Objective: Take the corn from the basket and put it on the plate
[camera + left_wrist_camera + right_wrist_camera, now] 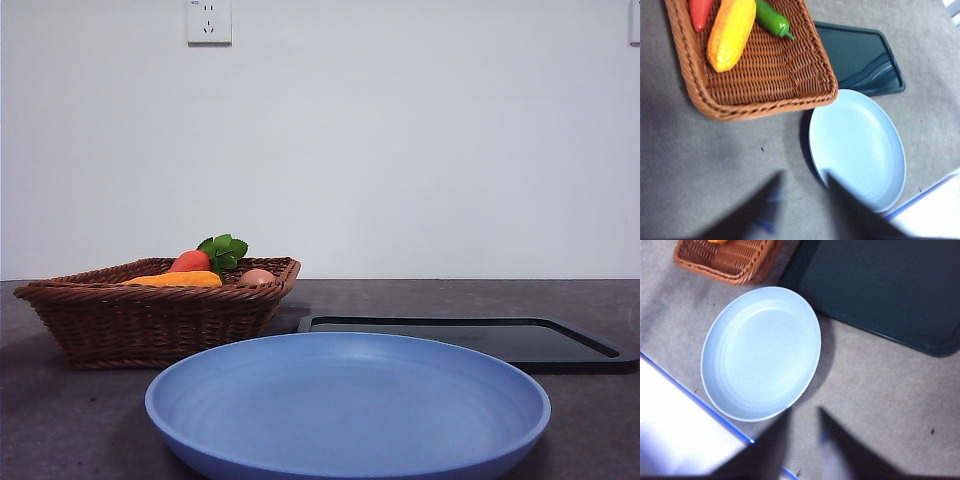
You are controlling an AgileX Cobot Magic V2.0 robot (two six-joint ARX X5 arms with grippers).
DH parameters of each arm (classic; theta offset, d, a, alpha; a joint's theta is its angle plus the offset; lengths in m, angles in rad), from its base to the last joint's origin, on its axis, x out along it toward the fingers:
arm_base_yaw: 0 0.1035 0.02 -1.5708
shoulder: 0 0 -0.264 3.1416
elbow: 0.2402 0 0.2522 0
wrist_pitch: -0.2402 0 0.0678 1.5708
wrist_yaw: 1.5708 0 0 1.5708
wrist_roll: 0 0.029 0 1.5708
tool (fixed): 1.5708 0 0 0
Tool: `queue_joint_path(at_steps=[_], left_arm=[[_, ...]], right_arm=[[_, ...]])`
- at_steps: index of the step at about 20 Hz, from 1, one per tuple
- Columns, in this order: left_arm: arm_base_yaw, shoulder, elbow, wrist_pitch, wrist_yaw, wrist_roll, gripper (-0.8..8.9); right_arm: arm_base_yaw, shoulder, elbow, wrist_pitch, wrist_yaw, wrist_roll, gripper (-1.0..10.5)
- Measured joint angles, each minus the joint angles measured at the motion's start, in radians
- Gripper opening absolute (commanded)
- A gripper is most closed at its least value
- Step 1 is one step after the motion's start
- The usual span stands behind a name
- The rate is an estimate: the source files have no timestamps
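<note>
The corn point(731, 32) lies in the brown wicker basket point(765, 75), glossy orange-yellow, beside a red vegetable and a green pepper. In the front view the corn point(175, 280) just shows over the rim of the basket point(150, 320) at the left. The light-blue plate point(350, 400) sits empty in the foreground, close beside the basket. My left gripper point(803, 176) hovers open above the table between the basket and the plate point(857, 145). My right gripper point(804, 412) hangs nearly shut over bare table by the plate point(760, 352). Neither arm shows in the front view.
A flat black tray point(470, 340) lies behind the plate on the right. In the basket a red-orange carrot point(190, 262) with green leaves and a pinkish round thing point(257, 277) lie by the corn. The table's near edge, with a blue strip point(690, 395), runs close to the plate.
</note>
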Motion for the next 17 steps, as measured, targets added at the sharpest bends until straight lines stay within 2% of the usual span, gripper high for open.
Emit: queue_joint_path(at_steps=[1,8,17], left_arm=[[0.0,0.002,0.0,0.004,0.0,0.0,3.63],[0.0,0.002,0.0,0.009,0.0,0.003,3.65],[0.0,0.002,0.0,0.016,0.0,0.003,3.65]], right_arm=[[0.0,0.0,0.0,0.01,0.0,0.005,2.5],[0.008,0.071,0.0,0.072,0.0,0.057,2.6],[0.155,0.392,0.0,0.222,0.003,0.072,2.6]])
